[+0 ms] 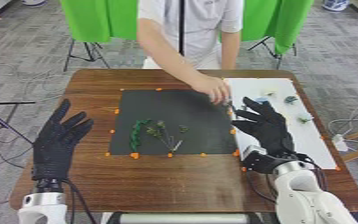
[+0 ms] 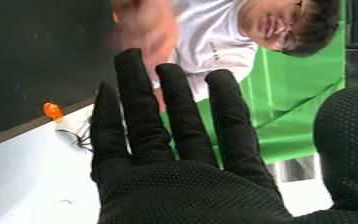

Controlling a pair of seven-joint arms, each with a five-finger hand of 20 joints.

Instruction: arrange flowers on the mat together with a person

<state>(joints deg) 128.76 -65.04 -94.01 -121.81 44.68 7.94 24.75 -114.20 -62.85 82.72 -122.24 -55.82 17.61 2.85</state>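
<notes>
Right hand [image 1: 262, 126] spread above white sheet [image 1: 313, 146]; person's hand [image 1: 212, 89] beyond, leftward. Judged best: let that clear, then lightly pinch pale flower [image 1: 269, 93] ahead.

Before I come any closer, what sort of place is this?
Most likely a lab or studio for robot trials: bright green cloth hangs behind the table, thin black tripods stand on the grey floor, and white robot arms come in at the near side.
</notes>
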